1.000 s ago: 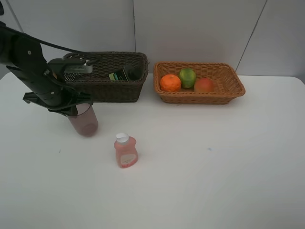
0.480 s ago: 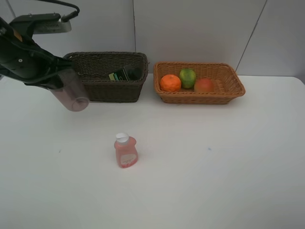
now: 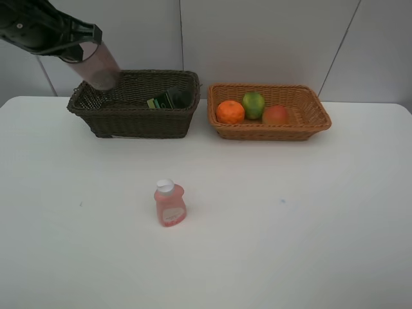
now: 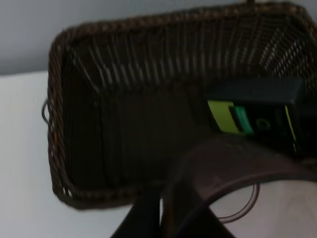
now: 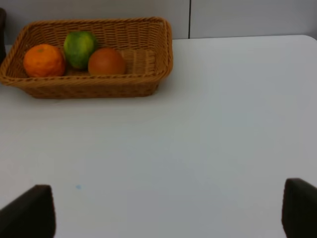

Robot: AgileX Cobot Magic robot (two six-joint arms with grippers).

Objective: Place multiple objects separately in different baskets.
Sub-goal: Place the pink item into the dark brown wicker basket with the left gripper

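My left gripper (image 3: pixel 80 42) is shut on the translucent mauve cup (image 3: pixel 98 67) and holds it tilted above the left end of the dark brown basket (image 3: pixel 129 122). In the left wrist view the cup's rim (image 4: pixel 233 186) hangs over the basket's inside (image 4: pixel 124 129), beside the dark green pump bottle (image 4: pixel 250 116), which lies in the basket (image 3: pixel 165 100). The orange-tan basket (image 3: pixel 270 132) holds the orange (image 3: pixel 230 111), the green fruit (image 3: pixel 253 103) and the red-yellow fruit (image 3: pixel 275 114). The pink white-capped bottle (image 3: pixel 169 203) stands on the table. My right gripper (image 5: pixel 163 213) is open and empty above the table.
The white table (image 3: pixel 290 225) runs wide in front of both baskets. A grey wall stands right behind the baskets. The right wrist view shows the orange-tan basket (image 5: pixel 94 87) with its fruits ahead. The right arm is out of the exterior view.
My left gripper has lifted the mauve cup off the table and carried it up and back, from in front of the dark basket to above its left end. Nothing else moved.
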